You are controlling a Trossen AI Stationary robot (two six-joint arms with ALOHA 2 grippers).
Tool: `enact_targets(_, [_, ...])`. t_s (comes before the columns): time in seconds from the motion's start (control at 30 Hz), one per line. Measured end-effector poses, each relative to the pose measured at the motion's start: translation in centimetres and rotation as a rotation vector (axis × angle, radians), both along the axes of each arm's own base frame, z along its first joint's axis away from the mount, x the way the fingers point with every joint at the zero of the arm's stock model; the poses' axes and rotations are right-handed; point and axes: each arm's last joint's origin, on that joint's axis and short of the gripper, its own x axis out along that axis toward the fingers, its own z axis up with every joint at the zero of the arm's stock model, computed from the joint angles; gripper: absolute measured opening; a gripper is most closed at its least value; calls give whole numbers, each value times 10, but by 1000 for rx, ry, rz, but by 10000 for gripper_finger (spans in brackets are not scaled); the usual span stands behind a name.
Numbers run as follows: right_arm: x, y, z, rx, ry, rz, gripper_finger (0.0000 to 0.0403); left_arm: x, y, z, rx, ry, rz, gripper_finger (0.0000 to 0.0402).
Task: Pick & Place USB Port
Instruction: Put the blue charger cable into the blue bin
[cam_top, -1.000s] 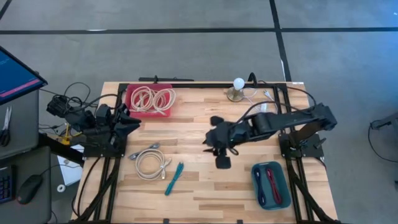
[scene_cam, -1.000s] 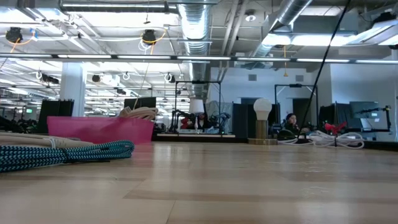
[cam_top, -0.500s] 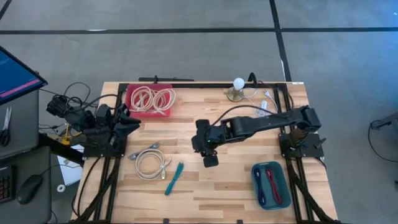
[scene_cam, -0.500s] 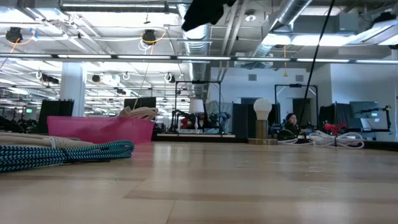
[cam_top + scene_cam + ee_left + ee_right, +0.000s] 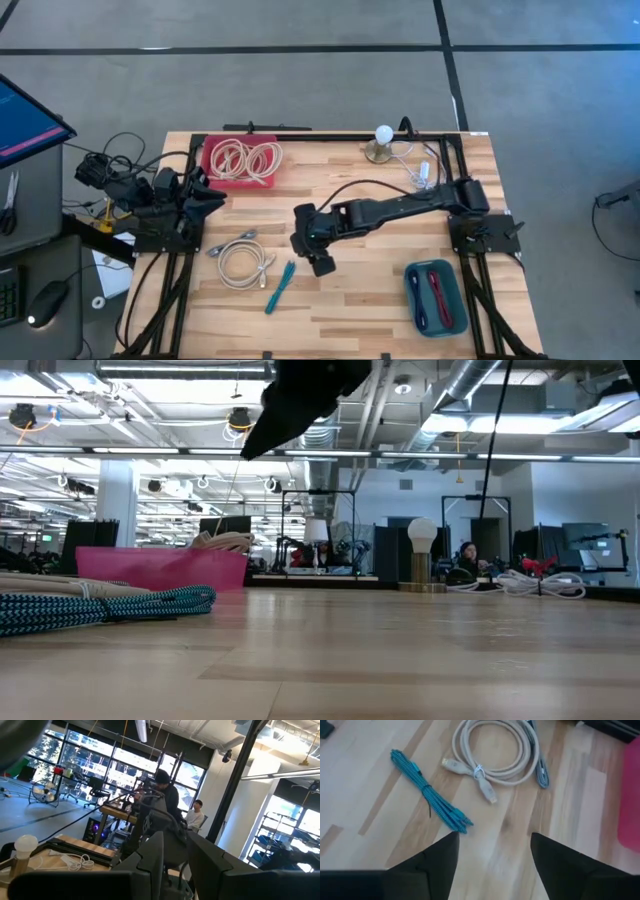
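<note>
— What has just changed on your side?

— My right pincer [image 5: 318, 262] has swung out from the right half of the light wooden worktop [image 5: 400, 300] toward its middle, and its jaws have spread wide; they hang released, holding nothing. I read that as the reach before a pick, so the task is only beginning.

— And what lies under you?

— Nearest, just ahead of my fingertips [image 5: 451, 842], the teal braided cable, folded into a slim bundle [image 5: 427, 796], flat on the wood. Beyond it, the cream USB cable coiled in a loose ring [image 5: 492, 750], with its plugs tied at the near edge (a separate grey-blue cable bundle pokes out from under the side).

— Which one is yours?

— I cannot tell yet; all lie apart from me, untouched. Farther off sits the pink tray of cream coils [image 5: 240, 160], and behind me the teal tray [image 5: 437, 297].

— Your left pincer?

— Parked at the worktop's left edge; it is nearly shut.
</note>
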Motion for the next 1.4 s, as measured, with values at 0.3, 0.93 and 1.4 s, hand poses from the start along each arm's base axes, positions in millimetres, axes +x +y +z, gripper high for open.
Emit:
enact_targets(0.3, [31,5,-15,74,9,44,227,0,0,0,0,0,0,85])
enact_targets(0.93, [53,11,-77,131,138,86,229,0,0,0,0,0,0,85])
enact_targets(1.4, [55,3,-80,180,117,92,228,0,0,0,0,0,0,85])
